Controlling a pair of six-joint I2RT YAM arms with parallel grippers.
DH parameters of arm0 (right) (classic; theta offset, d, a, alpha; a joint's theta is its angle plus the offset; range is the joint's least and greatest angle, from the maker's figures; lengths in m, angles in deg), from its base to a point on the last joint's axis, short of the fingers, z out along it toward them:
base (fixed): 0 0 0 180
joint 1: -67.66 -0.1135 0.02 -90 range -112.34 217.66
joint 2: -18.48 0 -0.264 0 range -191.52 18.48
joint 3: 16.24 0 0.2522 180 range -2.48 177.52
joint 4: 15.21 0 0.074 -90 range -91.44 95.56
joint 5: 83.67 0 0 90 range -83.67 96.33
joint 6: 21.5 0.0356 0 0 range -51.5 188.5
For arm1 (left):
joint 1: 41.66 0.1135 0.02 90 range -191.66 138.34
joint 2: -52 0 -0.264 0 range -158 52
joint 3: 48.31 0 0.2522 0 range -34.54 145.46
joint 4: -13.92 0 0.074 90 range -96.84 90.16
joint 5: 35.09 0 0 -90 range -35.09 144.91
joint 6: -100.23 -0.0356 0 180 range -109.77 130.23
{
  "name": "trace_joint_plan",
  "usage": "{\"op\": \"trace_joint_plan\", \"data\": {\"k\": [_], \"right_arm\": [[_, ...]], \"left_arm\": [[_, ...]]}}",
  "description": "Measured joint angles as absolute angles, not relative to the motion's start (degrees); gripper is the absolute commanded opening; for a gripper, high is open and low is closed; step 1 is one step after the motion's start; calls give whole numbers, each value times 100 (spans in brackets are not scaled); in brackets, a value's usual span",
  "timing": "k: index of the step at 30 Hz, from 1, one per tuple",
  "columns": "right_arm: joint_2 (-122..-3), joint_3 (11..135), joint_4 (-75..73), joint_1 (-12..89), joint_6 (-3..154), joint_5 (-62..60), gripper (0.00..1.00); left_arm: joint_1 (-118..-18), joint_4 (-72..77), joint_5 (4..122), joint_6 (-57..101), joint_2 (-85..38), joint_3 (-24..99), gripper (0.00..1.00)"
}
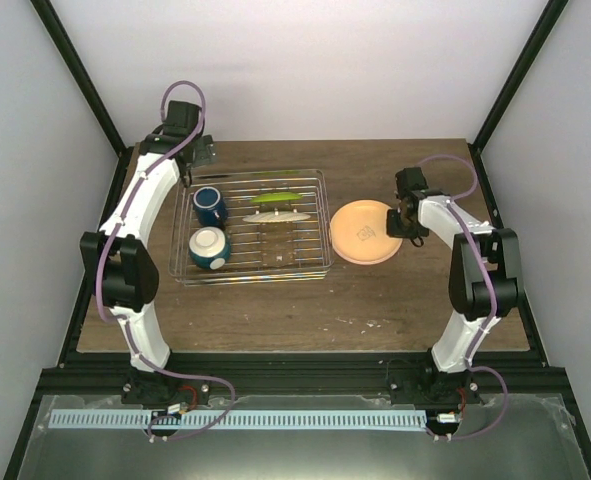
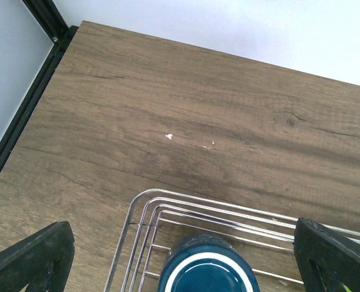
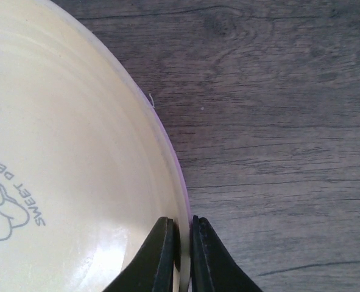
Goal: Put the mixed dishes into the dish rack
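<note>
Notably, we found right gripper (image 3: 182,234) clamped on right rim of salmon-pink plate (image 1: 360,235). Plate lay flat on table (image 1: 275,320), just right of dish rack (image 1: 255,279). Left gripper (image 1: 203,152) stood spread wide, holding nothing, over rack's far-left corner.

Risks we judged:
- Pinch was thin, at edge only; plate could pivot or slip on lift.
- Sagging plate could strike rack rim or cream plate (image 1: 280,216).

Count we took:
- three plates, one dark blue mug (image 1: 210,205), one bowl (image 1: 209,247), one rack
- in rack: mug, bowl, cream plate, lime-green plate (image 1: 273,198)
</note>
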State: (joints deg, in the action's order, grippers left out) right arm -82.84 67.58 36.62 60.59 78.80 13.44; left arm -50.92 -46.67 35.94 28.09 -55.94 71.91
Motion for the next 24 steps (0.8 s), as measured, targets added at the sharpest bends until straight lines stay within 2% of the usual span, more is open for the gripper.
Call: {"op": "trace_joint_plan", "data": {"k": [14,21,24], "right_arm": [[-8605,6533,3295,6079,7880,1222,15],[-8605,6496,3284,6079,7861,1257,15],[-8605,6496,3301,6079,7856,1263,11]], "left_arm": [[-5092,-4667,3608,2798,-5618,7191,100],[-5092,-4671,3612,2796,-5658,7193,100],[-5092,-4669,3612,2798,-5658,7193,100]]}}
